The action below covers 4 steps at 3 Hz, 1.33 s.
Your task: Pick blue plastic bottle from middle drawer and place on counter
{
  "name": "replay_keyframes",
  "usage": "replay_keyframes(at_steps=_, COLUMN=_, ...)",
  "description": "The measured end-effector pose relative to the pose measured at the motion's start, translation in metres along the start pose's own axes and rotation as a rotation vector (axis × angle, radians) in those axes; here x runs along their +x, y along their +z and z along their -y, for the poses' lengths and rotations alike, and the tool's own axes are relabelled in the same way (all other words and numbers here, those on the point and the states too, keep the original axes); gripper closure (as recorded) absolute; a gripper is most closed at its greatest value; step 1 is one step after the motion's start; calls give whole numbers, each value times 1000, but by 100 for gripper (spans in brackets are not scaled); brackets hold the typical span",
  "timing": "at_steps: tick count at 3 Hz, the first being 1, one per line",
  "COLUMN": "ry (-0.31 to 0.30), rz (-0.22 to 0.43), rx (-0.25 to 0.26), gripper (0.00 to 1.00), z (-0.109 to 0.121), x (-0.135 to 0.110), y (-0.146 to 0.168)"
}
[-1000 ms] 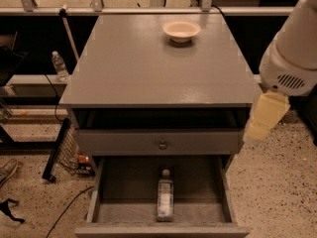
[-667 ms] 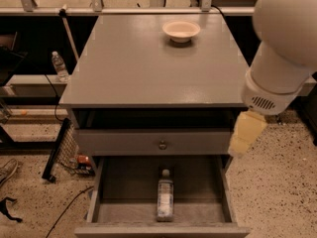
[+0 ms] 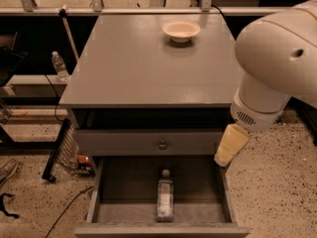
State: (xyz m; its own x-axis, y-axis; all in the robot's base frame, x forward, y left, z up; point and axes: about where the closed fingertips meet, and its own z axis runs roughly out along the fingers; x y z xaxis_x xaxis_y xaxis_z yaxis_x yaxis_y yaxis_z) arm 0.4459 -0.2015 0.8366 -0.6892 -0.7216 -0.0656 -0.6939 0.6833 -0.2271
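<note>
The blue plastic bottle lies on its side in the open middle drawer, white cap pointing toward the cabinet, near the drawer's centre. The grey counter spans the cabinet's top. My gripper is a cream-coloured piece hanging from the big white arm. It hovers over the drawer's right wall, to the right of the bottle and above it, with nothing seen in its hold.
A pale bowl sits at the back of the counter. A shut drawer front with a round knob is above the open drawer. A clear water bottle stands on a shelf at left. Cables and a black rack lie on the left floor.
The arm has swung in from the right and now fills the upper right. The gripper has moved left and downward, to the drawer's right wall. The bottle has not moved.
</note>
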Motion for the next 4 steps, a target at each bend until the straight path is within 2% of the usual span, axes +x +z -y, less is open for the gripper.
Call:
replay_keyframes(at_steps=1, ry=0, rz=0, rx=0, gripper=0, z=0, x=0, y=0)
replay_keyframes(at_steps=2, ry=42, rz=10, rx=-41, gripper=0, z=-16, x=-4, y=27)
replay_keyframes(at_steps=3, ry=93, rz=22, rx=-77, gripper=0, z=-37, x=-9, y=54)
replay_keyframes(at_steps=4, ry=178, rz=49, rx=-153, gripper=0, z=-58, x=-16, y=96)
